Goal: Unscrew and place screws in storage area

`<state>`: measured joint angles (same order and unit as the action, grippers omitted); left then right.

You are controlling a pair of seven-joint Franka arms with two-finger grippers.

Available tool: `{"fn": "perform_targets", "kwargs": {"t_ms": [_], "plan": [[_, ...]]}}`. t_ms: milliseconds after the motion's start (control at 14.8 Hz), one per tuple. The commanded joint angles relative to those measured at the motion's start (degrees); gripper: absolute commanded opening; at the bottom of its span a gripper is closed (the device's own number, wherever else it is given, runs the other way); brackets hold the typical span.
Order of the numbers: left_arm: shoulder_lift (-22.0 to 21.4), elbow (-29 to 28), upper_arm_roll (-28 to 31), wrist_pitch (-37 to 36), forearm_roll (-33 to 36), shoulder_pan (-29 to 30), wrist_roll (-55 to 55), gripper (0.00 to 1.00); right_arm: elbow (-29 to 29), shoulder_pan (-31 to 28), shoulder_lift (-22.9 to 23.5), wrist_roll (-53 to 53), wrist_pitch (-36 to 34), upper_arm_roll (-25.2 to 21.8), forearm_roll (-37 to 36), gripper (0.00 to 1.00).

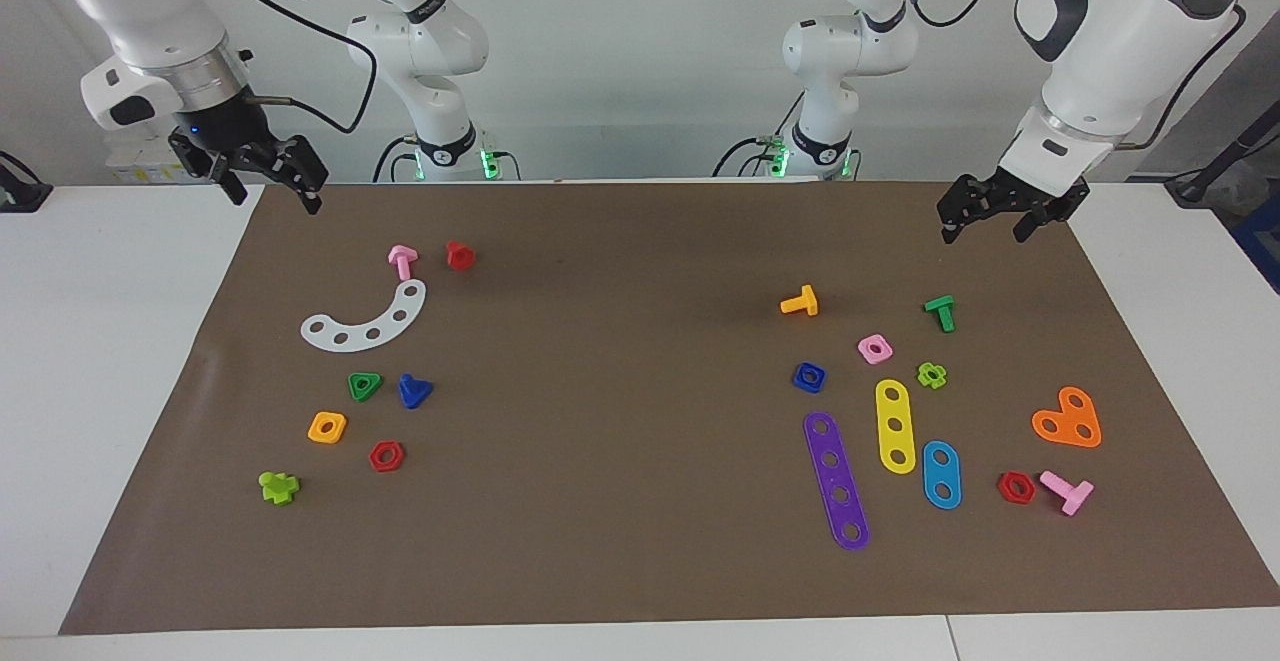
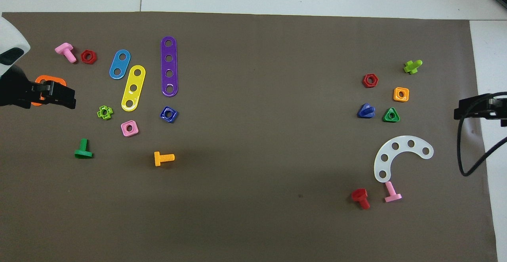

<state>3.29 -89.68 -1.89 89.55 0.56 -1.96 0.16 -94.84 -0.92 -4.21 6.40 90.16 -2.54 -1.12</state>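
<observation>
The dark-blue bolt with a triangular head (image 1: 413, 390) lies on the brown mat toward the right arm's end, beside a green triangular nut (image 1: 364, 386); it also shows in the overhead view (image 2: 366, 111). The dark-blue square nut (image 1: 809, 377) lies apart from it toward the left arm's end, next to a purple strip (image 1: 836, 481); the overhead view shows it too (image 2: 169, 114). My right gripper (image 1: 278, 203) hangs open and empty in the air over the mat's corner (image 2: 459, 112). My left gripper (image 1: 985, 229) hangs open and empty over its end of the mat (image 2: 69, 98).
Around the bolt lie a white curved plate (image 1: 365, 321), a pink bolt (image 1: 402, 261), a red bolt (image 1: 460, 255), orange and red nuts and a lime bolt (image 1: 278, 486). Around the nut lie yellow (image 1: 895, 425) and blue strips, an orange heart plate (image 1: 1068, 419), and orange (image 1: 800, 302), green and pink bolts.
</observation>
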Motion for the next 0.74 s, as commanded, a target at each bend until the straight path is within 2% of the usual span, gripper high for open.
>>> {"fn": "perform_targets", "kwargs": {"t_ms": [0, 676], "plan": [[-1.8, -2.35, 0.3, 1.68, -0.74, -0.33, 0.28, 1.0, 0.45, 1.0, 0.08, 2.56, -0.69, 0.52, 0.15, 1.0], [-1.97, -2.35, 0.3, 1.5, -0.74, -0.42, 0.89, 1.0, 0.36, 1.0, -0.19, 1.77, -0.78, 1.22, 0.85, 1.0]]}}
